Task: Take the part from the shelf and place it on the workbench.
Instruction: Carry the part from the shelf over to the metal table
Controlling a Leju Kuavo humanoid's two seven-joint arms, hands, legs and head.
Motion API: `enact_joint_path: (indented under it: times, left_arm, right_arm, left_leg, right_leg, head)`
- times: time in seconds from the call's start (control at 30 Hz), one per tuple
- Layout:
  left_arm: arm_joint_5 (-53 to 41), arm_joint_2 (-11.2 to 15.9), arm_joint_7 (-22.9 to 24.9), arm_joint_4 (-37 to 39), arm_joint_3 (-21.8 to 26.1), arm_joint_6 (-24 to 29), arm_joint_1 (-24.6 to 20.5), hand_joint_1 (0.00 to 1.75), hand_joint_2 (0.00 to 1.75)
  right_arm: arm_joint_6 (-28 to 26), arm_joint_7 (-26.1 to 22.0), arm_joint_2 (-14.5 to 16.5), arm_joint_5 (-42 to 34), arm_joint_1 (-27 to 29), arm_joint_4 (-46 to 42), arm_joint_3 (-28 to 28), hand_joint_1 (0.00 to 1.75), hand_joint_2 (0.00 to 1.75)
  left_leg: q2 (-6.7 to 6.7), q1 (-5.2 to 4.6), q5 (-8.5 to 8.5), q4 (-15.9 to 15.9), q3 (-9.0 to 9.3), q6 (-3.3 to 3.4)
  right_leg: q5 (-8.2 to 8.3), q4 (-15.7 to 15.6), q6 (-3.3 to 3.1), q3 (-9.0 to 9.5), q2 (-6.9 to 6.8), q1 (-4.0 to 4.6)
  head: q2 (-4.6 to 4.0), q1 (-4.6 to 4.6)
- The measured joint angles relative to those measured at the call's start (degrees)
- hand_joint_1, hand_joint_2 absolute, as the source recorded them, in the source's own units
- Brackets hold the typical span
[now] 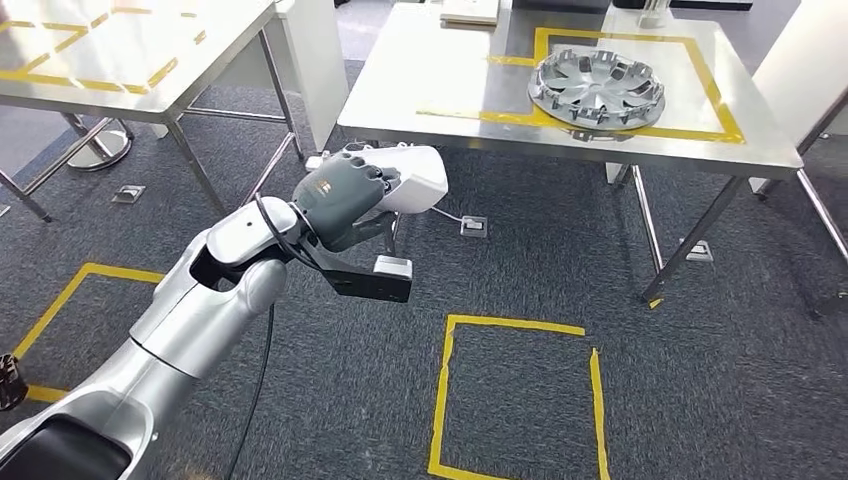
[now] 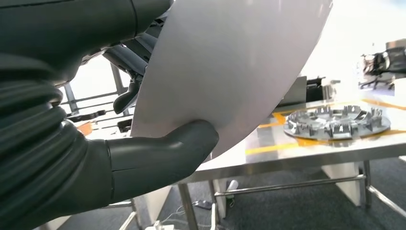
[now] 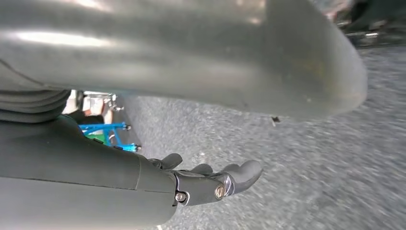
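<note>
My left arm (image 1: 190, 310) sits closest to the head cam, silver, coming up from lower left over the dark carpet (image 1: 700, 380). Then largest down:

Workbench (image 1: 420, 90) – steel top, ahead and right of my left hand, yellow tape rectangle (image 1: 716, 92) on its surface. Second steel table (image 1: 120, 60) far left, also taped, well apart from the first.

Floor – yellow tape square (image 1: 445, 385) below the workbench, another tape outline (image 1: 60, 300) at left beside my arm.

Wheel cover (image 1: 597, 88) – silver, lies flat on the workbench inside the tape rectangle. Left wrist cam shows it too, on the bench top (image 2: 337, 123).

Part (image 1: 415, 178) – white, smooth, curved shell. It's in my left hand (image 1: 345, 200), in the air short of the near edge of the workbench, not touching it. Left wrist cam: white surface (image 2: 230, 62) v. close, thumb (image 2: 163, 153) pressed on its lower edge, dark fingers (image 2: 125, 98) behind it. So left hand = grasping the part.

Right hand (image 3: 206, 182) – seen in right wrist cam, over grey carpet, pic blurred. Fingers (image 3: 239, 173) loosely curved, apart, nothing in them: released.

Small floor sockets (image 1: 474, 226) on the carpet under the bench.
</note>
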Motion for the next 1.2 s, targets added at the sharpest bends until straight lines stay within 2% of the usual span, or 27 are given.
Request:
enact_joint_path:
  times: [0.03, 0.07, 0.13, 0.17, 0.2, 0.23, 0.3, 0.33, 0.37, 0.4, 0.47, 0.5, 0.53, 0.63, 0.7, 0.73, 0.8, 0.83, 0.87, 0.9, 0.97, 1.0, 1.03, 1.07, 1.17, 1.2]
  left_arm:
    - [0.15, 0.06, -0.16, 0.11, 0.02, -0.04, 0.16, 1.62, 1.75]
    - [0.30, 0.08, -0.26, 0.17, 0.05, -0.08, 0.29, 1.62, 1.75]
    - [0.48, -0.12, -0.30, 0.03, 0.16, -0.13, 0.35, 1.62, 1.75]
    - [0.53, -0.28, -0.28, -0.05, 0.21, -0.10, 0.24, 1.62, 1.75]
    - [0.57, -0.48, -0.28, -0.14, 0.23, -0.09, 0.14, 1.62, 1.75]
    - [0.60, -0.66, -0.30, -0.20, 0.25, -0.07, 0.13, 1.62, 1.75]
    - [0.62, -0.81, -0.31, -0.14, 0.26, -0.07, 0.36, 1.62, 1.75]
    - [0.63, -0.84, -0.31, -0.07, 0.26, -0.08, 0.53, 1.62, 1.75]
    - [0.62, -0.86, -0.32, -0.02, 0.26, -0.08, 0.65, 1.62, 1.75]
    - [0.63, -0.91, -0.33, 0.03, 0.26, -0.07, 0.70, 1.62, 1.75]
    - [0.75, -1.00, -0.58, 0.02, 0.26, 0.09, 0.69, 1.62, 1.75]
    - [0.94, -1.02, -0.87, 0.00, 0.27, 0.21, 0.69, 1.62, 1.75]
    - [1.17, -1.02, -1.27, -0.08, 0.31, 0.32, 0.70, 1.62, 1.75]
    - [1.54, -0.98, -2.27, -0.60, 0.42, 0.52, 0.79, 1.62, 1.75]
    - [1.45, -0.90, -2.45, -1.02, 0.45, 0.67, 0.77, 1.62, 1.75]
    - [1.37, -0.84, -2.44, -1.14, 0.46, 0.71, 0.79, 1.62, 1.75]
    - [1.19, -0.71, -2.41, -1.16, 0.46, 0.65, 0.91, 1.62, 1.75]
    - [1.11, -0.63, -2.38, -1.11, 0.45, 0.56, 1.02, 1.62, 1.75]
    - [1.06, -0.55, -2.33, -1.06, 0.45, 0.47, 1.09, 1.62, 1.75]
    - [1.03, -0.49, -2.29, -1.03, 0.45, 0.39, 1.13, 1.62, 1.75]
    - [1.03, -0.40, -2.25, -1.00, 0.46, 0.27, 1.12, 1.62, 1.75]
    - [1.09, -0.39, -2.28, -0.99, 0.46, 0.23, 1.09, 1.62, 1.75]
    - [1.19, -0.38, -2.33, -0.96, 0.47, 0.17, 1.09, 1.62, 1.75]
    - [1.34, -0.34, -2.38, -0.90, 0.49, 0.07, 1.11, 1.62, 1.75]
    - [1.87, -0.28, -2.48, -0.84, 0.61, -0.29, 1.17, 1.62, 1.75]
    - [1.97, -0.29, -2.51, -0.85, 0.69, -0.34, 1.13, 1.62, 1.75]
  right_arm:
    - [0.00, -0.09, 0.00, -0.04, -0.11, 0.01, -0.04, 0.00, 0.00]
    - [0.00, -0.24, 0.00, -0.07, -0.25, 0.01, -0.09, 0.00, 0.00]
    - [0.00, -0.42, -0.03, -0.12, -0.35, 0.00, -0.15, 0.00, 0.00]
    - [0.00, -0.49, -0.04, -0.13, -0.34, -0.02, -0.20, 0.00, 0.00]
    - [0.01, -0.49, -0.05, -0.13, -0.33, -0.03, -0.25, 0.00, 0.00]
    - [0.01, -0.48, -0.06, -0.13, -0.31, -0.03, -0.31, 0.00, 0.00]
    - [0.02, -0.50, -0.05, -0.14, -0.31, -0.03, -0.39, 0.00, 0.00]
    - [0.02, -0.52, -0.05, -0.14, -0.29, -0.03, -0.43, 0.00, 0.00]
    - [0.02, -0.53, -0.05, -0.16, -0.25, -0.03, -0.47, 0.00, 0.00]
    - [0.02, -0.53, -0.05, -0.18, -0.22, -0.03, -0.54, 0.00, 0.00]
    - [0.02, -0.54, -0.09, -0.12, -0.20, -0.03, -0.69, 0.00, 0.00]
    - [0.02, -0.60, -0.11, -0.05, -0.25, -0.03, -0.75, 0.00, 0.00]
    - [0.01, -0.65, -0.13, 0.07, -0.32, -0.03, -0.78, 0.00, 0.00]
    - [0.00, -0.73, -0.08, 0.35, -0.47, -0.03, -0.77, 0.00, 0.00]
    - [-0.02, -0.72, -0.01, 0.36, -0.46, -0.02, -0.78, 0.00, 0.00]
    - [-0.03, -0.72, 0.03, 0.33, -0.46, -0.02, -0.79, 0.00, 0.00]
    - [-0.04, -0.73, 0.04, 0.25, -0.47, -0.02, -0.79, 0.00, 0.00]
    - [-0.04, -0.73, 0.05, 0.21, -0.44, -0.02, -0.79, 0.00, 0.00]
    - [-0.02, -0.72, 0.05, 0.17, -0.39, -0.01, -0.79, 0.00, 0.00]
    - [0.02, -0.72, 0.05, 0.15, -0.35, -0.01, -0.79, 0.00, 0.00]
    - [0.25, -0.72, 0.07, 0.14, -0.33, -0.02, -0.79, 0.00, 0.00]
    - [0.36, -0.76, 0.07, 0.14, -0.40, -0.02, -0.79, 0.00, 0.00]
    - [0.46, -0.81, 0.08, 0.14, -0.48, -0.02, -0.79, 0.00, 0.00]
    - [0.53, -0.86, 0.08, 0.14, -0.55, -0.02, -0.79, 0.00, 0.00]
    - [0.63, -0.90, 0.11, 0.13, -0.58, -0.02, -0.80, 0.00, 0.00]
    - [0.62, -0.90, 0.11, 0.12, -0.58, -0.02, -0.80, 0.00, 0.00]
  left_leg:
    - [-0.17, -0.07, 4.21, -2.07, 0.15, 0.13]
    - [-0.27, -0.14, 6.05, -2.98, 0.42, 0.29]
    - [-0.29, 0.02, 6.15, -2.68, 1.63, 0.89]
    - [-0.25, 0.16, 5.95, -2.76, 2.10, 1.34]
    - [-0.23, 0.30, 5.71, -2.88, 2.49, 1.81]
    - [-0.18, 0.27, 5.39, -2.93, 2.77, 2.23]
    - [-0.01, 0.03, 4.53, -2.91, 3.40, 2.73]
    - [0.11, -0.14, 4.05, -2.88, 3.82, 2.86]
    - [0.20, -0.32, 3.59, -2.83, 4.29, 2.95]
    - [0.27, -0.51, 3.17, -2.76, 4.77, 3.01]
    - [0.34, -0.89, 2.57, -2.63, 5.59, 3.00]
    - [0.33, -1.01, 2.38, -2.59, 5.84, 2.85]
    - [0.34, -1.05, 2.27, -2.58, 5.97, 2.62]
    - [0.47, -0.96, 2.20, -2.69, 6.01, 1.75]
    - [0.54, -0.94, 0.90, -0.85, 5.17, 1.01]
    - [0.56, -0.80, -0.52, 1.71, 3.97, 0.58]
    - [0.58, -0.36, -3.69, 8.76, 0.58, -0.23]
    - [0.60, -0.12, -4.35, 11.29, -0.74, -0.54]
    - [0.61, 0.11, -3.97, 11.95, -1.19, -0.79]
    - [0.61, 0.30, -2.61, 10.48, -0.53, -0.96]
    - [0.20, 0.67, 1.03, 3.71, 2.91, -1.24]
    - [-0.17, 0.77, 1.90, 0.45, 4.68, -1.14]
    - [-0.49, 0.78, 2.12, -1.62, 5.83, -0.94]
    - [-0.70, 0.69, 1.68, -2.41, 6.34, -0.60]
    - [-0.19, 0.56, 1.10, -2.81, 6.74, 0.77]
    - [0.05, 0.65, 0.97, -2.99, 6.97, 1.20]
  right_leg:
    - [-1.05, -0.12, 0.33, 0.75, 0.36, 0.09]
    - [-2.02, -0.38, 0.62, 1.66, 0.72, 0.18]
    - [-3.46, -1.30, 1.12, 3.43, 0.79, 0.19]
    - [-4.12, -0.79, 1.37, 3.73, 0.42, 0.16]
    - [-5.15, 1.04, 1.64, 3.03, -0.09, 0.10]
    - [-6.54, 4.45, 1.88, 1.11, -0.62, 0.04]
    - [-9.02, 12.28, 2.19, -4.42, -1.11, 0.03]
    - [-8.84, 14.59, 2.18, -6.70, -1.15, 0.07]
    - [-7.35, 14.62, 2.04, -7.94, -1.18, 0.12]
    - [-4.80, 12.50, 1.73, -8.20, -1.29, 0.24]
    - [0.74, 5.21, 0.70, -6.87, -1.96, 0.69]
    - [2.52, 2.38, 0.24, -6.18, -2.29, 0.93]
    - [3.46, 0.82, -0.09, -5.84, -2.51, 1.15]
    - [4.21, -0.14, -0.52, -5.56, -2.26, 1.16]
    - [4.69, -0.73, -0.82, -5.00, -2.10, 0.70]
    - [4.81, -0.90, -0.93, -4.77, -2.07, 0.52]
    - [4.72, -0.92, -1.14, -4.70, -1.91, 0.37]
    - [4.61, -0.91, -1.11, -4.65, -1.77, 0.29]
    - [4.46, -0.89, -1.00, -4.55, -1.60, 0.18]
    - [4.25, -0.86, -0.81, -4.35, -1.39, 0.05]
    - [3.63, -0.78, -0.22, -3.83, -0.99, -0.20]
    - [3.28, -0.64, 0.14, -3.69, -0.78, -0.24]
    - [3.06, -0.60, 0.51, -3.67, -0.60, -0.24]
    - [2.94, -0.62, 0.85, -3.75, -0.42, -0.24]
    - [2.48, -0.56, 1.85, -3.93, -0.25, -0.39]
    - [1.83, 0.69, 2.13, -4.53, -0.52, -0.38]
  head:
    - [0.00, 0.04]
    - [0.01, 0.09]
    - [0.01, 0.23]
    - [0.01, 0.31]
    - [0.01, 0.42]
    - [0.01, 0.56]
    - [0.01, 0.70]
    - [0.01, 0.71]
    - [0.01, 0.70]
    - [0.01, 0.71]
    - [0.01, 0.67]
    - [0.01, 0.67]
    - [0.01, 0.65]
    - [0.01, 0.68]
    - [0.00, 0.51]
    - [0.00, 0.42]
    - [0.01, 0.31]
    - [0.01, 0.30]
    - [0.01, 0.31]
    - [0.01, 0.31]
    - [0.01, 0.32]
    - [0.01, 0.30]
    - [0.01, 0.31]
    - [0.01, 0.31]
    - [0.01, 0.37]
    - [0.01, 0.46]
